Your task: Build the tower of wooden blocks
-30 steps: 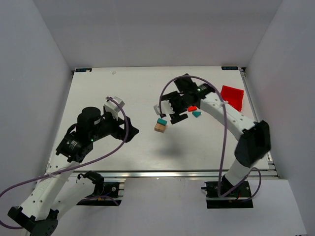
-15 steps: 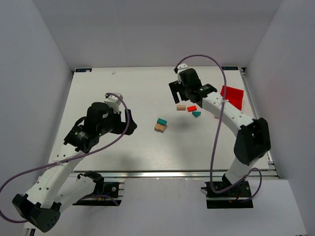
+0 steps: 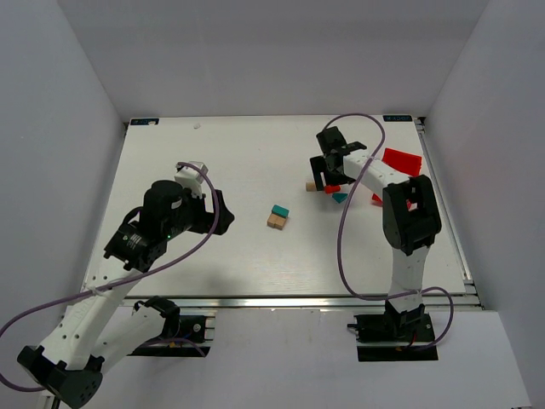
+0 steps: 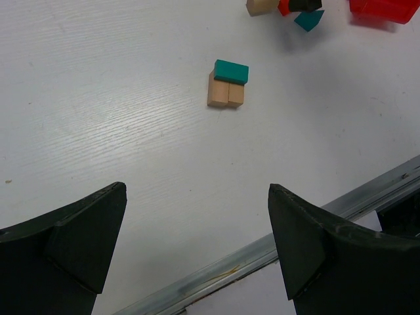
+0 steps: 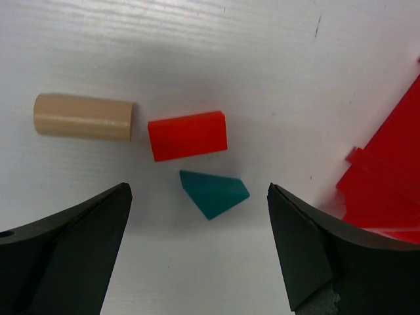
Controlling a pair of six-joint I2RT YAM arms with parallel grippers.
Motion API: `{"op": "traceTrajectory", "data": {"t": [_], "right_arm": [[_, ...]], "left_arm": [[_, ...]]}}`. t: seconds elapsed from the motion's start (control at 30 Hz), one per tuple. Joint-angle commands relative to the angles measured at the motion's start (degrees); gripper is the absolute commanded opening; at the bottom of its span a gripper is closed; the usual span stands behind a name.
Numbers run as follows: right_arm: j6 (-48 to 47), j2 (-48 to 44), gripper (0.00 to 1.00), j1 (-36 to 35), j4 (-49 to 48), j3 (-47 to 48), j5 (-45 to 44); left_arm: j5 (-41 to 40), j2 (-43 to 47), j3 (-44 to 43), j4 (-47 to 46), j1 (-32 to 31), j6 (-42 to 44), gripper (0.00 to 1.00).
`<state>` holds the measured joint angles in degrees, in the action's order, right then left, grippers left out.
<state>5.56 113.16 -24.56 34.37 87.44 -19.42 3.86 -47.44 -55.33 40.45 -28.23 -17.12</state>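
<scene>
A small stack, a teal block (image 4: pixel 231 71) on two tan blocks side by side, stands mid-table (image 3: pixel 278 216). A tan cylinder (image 5: pixel 83 117), a red block (image 5: pixel 188 135) and a teal wedge (image 5: pixel 214 191) lie loose on the table at the back right (image 3: pixel 332 189). My right gripper (image 5: pixel 199 220) is open and empty, hovering above them with the wedge between its fingers; it also shows in the top view (image 3: pixel 326 175). My left gripper (image 4: pixel 197 197) is open and empty, well to the left of the stack (image 3: pixel 221 213).
A red plastic bin (image 3: pixel 400 164) lies at the back right, just right of the loose blocks, and shows in the right wrist view (image 5: pixel 387 177). The table's metal front rail (image 4: pixel 262 252) runs below my left gripper.
My right gripper has moved from beside the stack back and right, and now hangs over the loose blocks; the tan cylinder came into view there. My left arm has shifted slightly.
</scene>
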Motion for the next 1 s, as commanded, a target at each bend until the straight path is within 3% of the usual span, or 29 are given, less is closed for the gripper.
{"op": "traceTrajectory", "data": {"t": [0.0, 0.33, 0.6, 0.83, 0.93, 0.97], "right_arm": [[-0.29, 3.63, 0.89, 1.44, 0.70, 4.23, 2.97], [0.68, 9.70, 0.89, 3.73, 0.43, 9.50, 5.36], [2.08, 9.71, 0.58, 4.69, 0.08, 8.36, 8.34], [1.03, 6.02, 0.47, 4.78, -1.58, 5.38, 11.24], [-5.54, 2.77, 0.45, 4.34, -4.57, 3.01, 14.22], [-12.26, 0.15, 0.46, 3.82, -7.27, 1.87, 15.63]], "left_arm": [[-1.13, -0.11, 0.05, -0.28, 0.10, 0.69, 0.98], [-1.13, -1.08, -0.22, -0.89, 0.10, 1.30, 0.98], [-1.22, -1.87, -0.48, -0.54, 0.10, 1.22, 0.98], [-0.78, -0.20, -0.57, -0.11, -0.07, 1.04, 0.98], [-0.87, 0.33, -0.57, 0.42, -0.07, 0.69, 0.98], [-0.70, 0.51, -0.48, 0.51, -0.07, 0.69, 0.98]]}}
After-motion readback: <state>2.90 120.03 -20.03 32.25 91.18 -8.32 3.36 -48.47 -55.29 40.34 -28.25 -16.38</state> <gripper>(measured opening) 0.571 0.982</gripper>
